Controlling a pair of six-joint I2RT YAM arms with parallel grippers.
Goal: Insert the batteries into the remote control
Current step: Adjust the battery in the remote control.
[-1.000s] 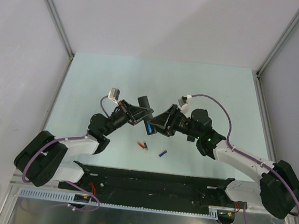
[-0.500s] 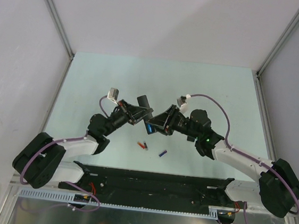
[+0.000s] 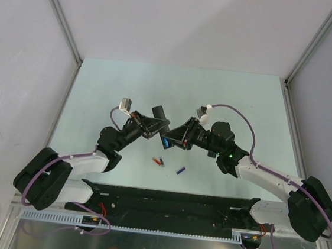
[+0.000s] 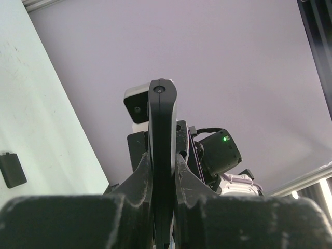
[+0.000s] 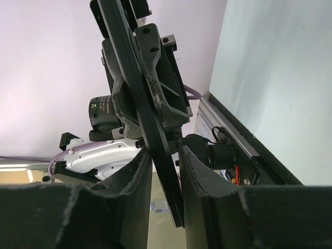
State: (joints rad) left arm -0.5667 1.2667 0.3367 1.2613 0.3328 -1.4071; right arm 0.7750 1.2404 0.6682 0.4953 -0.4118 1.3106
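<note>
I have the left claw (image 4: 163, 174) clamped on the remote control (image 4: 162, 119), held lengthwise; right claw (image 5: 165, 155) straddles its edge, grip unclear; batteries (image 3: 159, 160) below both.

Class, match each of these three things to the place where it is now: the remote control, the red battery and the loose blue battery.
Things:
1. remote control
2. red battery
3. loose blue battery

Places:
A. lying on the table, on the right arm's side of the other loose battery
B. lying on the table, on the left arm's side of the other loose battery
C. off the table, clamped in the left gripper

Pairs: 1-C; 2-B; 3-A
</note>
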